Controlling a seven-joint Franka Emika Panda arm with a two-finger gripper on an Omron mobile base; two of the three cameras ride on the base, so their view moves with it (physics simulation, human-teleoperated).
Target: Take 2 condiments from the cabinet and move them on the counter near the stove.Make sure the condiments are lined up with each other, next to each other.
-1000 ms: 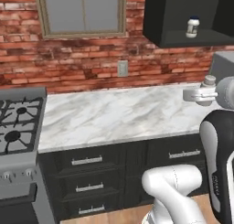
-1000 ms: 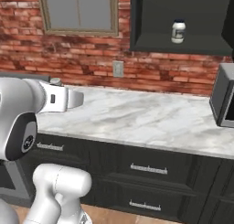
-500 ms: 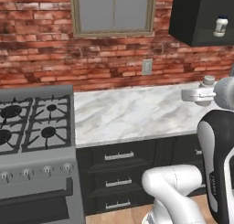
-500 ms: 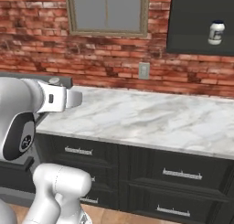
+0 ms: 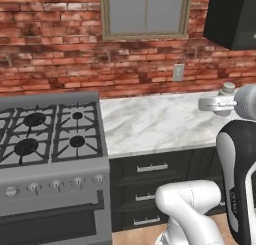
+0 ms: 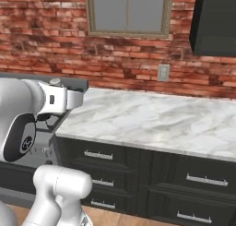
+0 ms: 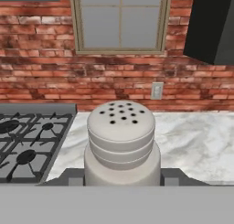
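Since the earlier frames the base has driven left: both base views have slid along the brick wall, so the grey steel six-burner stove [image 5: 50, 139] now fills the 9 o'clock side of the left base view, and the framed window [image 5: 146, 13] has come to 12 o'clock. The dark charcoal wall cabinet [image 5: 234, 16] has drifted off to the 2 o'clock corner.

Going left to right in the hand view: the stove's black burners [image 7: 27, 147] sit at 8 o'clock, the small grey-silver perforated shaker [image 7: 121, 143] stands upright at 6 o'clock, and the white marble counter with grey veins [image 7: 196, 143] spreads to 4 o'clock. The cabinet [image 7: 212, 24] hangs at 2 o'clock.

The two-finger gripper [image 7: 121, 176] is clamped on the shaker, one dark finger pad [image 7: 75, 176] pressed to each side of its base, so the shaker rises directly from between the tips. In the left base view the shaker [image 5: 228, 87] shows at 3 o'clock, carried above the counter [image 5: 150, 121], apart from its surface. A white wall outlet [image 6: 163, 73] sits on the bricks just above the counter's back edge.
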